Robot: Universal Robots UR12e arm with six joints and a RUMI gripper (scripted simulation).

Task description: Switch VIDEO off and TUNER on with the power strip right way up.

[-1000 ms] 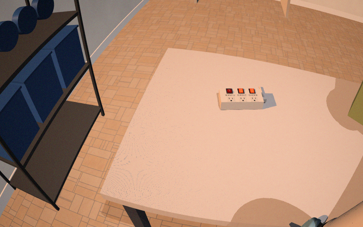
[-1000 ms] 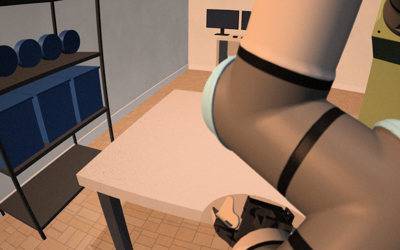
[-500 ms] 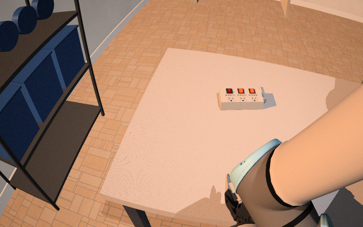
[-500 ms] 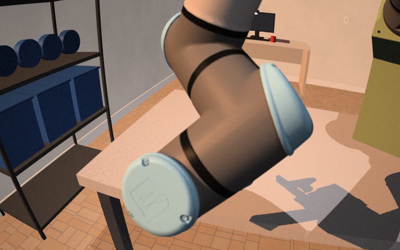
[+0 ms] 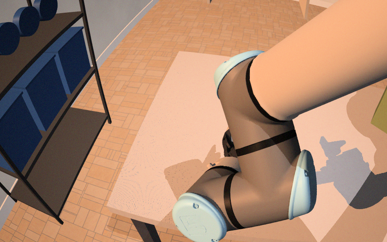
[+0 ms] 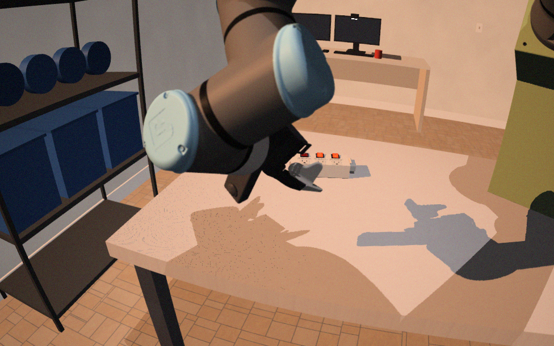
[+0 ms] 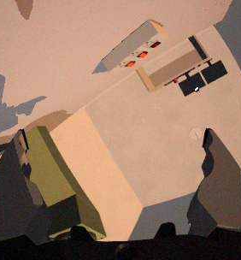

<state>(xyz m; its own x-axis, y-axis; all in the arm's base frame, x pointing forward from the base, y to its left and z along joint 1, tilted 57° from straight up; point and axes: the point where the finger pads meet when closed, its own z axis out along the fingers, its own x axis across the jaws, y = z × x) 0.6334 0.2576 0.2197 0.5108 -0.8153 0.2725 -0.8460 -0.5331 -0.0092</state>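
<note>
On the table [image 6: 210,202], power strip [image 6: 335,169] upright, three red switches up, gripper [image 6: 300,178] just beside it, above the tabletop, jaws spread wide, grasping nothing

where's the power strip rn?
Exterior view: the power strip lies flat mid-table, switches up, just behind the open gripper. The arm hides it in the top view.

No readable text, label, brand, number or sign anywhere. Markings below the 3 switches on the power strip [image 6: 332,165], toward the far edge of the counter [image 6: 175,202], too small and partly hidden to read. Embossed emblem on the arm's joint cap [image 6: 168,130], shape only, not legible as letters.
</note>
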